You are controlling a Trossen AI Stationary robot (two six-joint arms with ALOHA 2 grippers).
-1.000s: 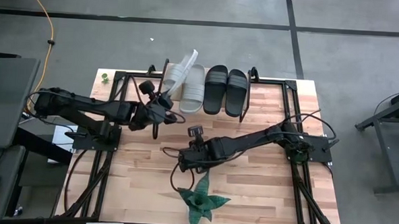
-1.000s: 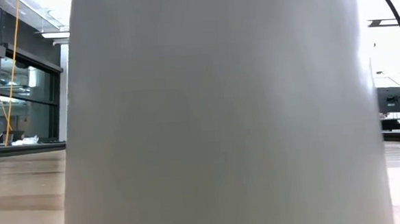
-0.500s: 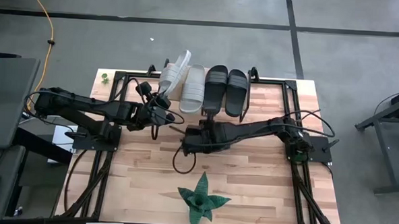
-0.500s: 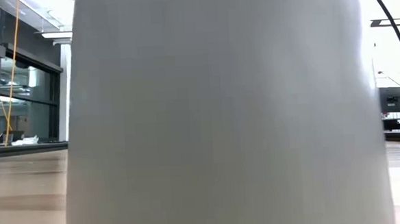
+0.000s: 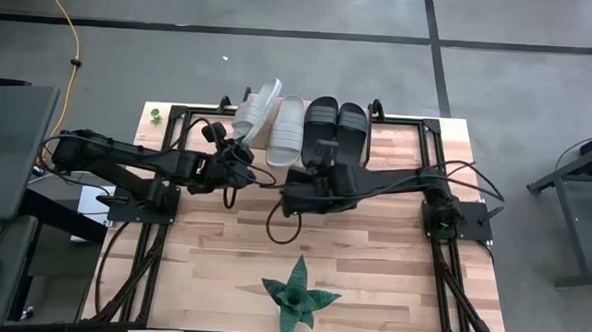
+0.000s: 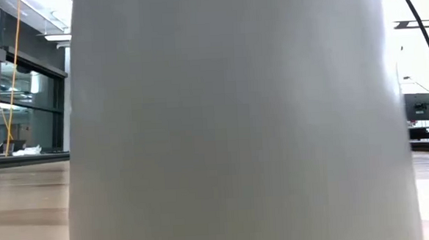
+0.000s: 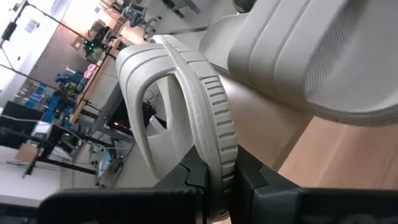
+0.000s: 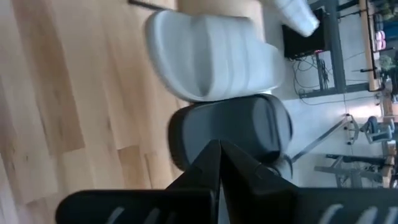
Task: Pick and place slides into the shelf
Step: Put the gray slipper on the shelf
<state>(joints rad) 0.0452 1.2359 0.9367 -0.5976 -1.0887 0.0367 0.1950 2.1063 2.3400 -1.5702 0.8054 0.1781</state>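
Four slides lie in a row at the table's far edge. My left gripper [image 5: 239, 152] is shut on the leftmost pale slide [image 5: 258, 106], which stands tilted. Beside it lie the second pale slide [image 5: 285, 132] and two black slides [image 5: 319, 127] [image 5: 351, 131]. My right gripper [image 5: 319, 157] is shut, with its tips at the near end of the left black slide [image 8: 249, 124]. A pale plank [image 7: 261, 118], seemingly the shelf top, shows under the second pale slide [image 7: 323, 56]. The slides hide most of the shelf in the high view. My left gripper pinches the ribbed sole [image 7: 214, 143] of the pale slide between its two fingers [image 7: 249, 177], at the sole's end. The fingers come level from the table's left and near side. The slide is tilted on its side, with its heel end toward the far edge. Whether my right gripper touches the black slide, I cannot tell.
A green spiky plant [image 5: 295, 298] stands near the table's front edge. A pale grey object [image 6: 236, 119] fills the low view right in front of the camera. Dark frame rails [image 5: 428, 132] run along the table's sides. Bare wood lies between the arms and the plant.
My right gripper has gone from the middle of the table toward the far edge, up to the near end of the black slides. My left gripper has carried the pale slide a little toward the table's left, and the slide stays tilted.
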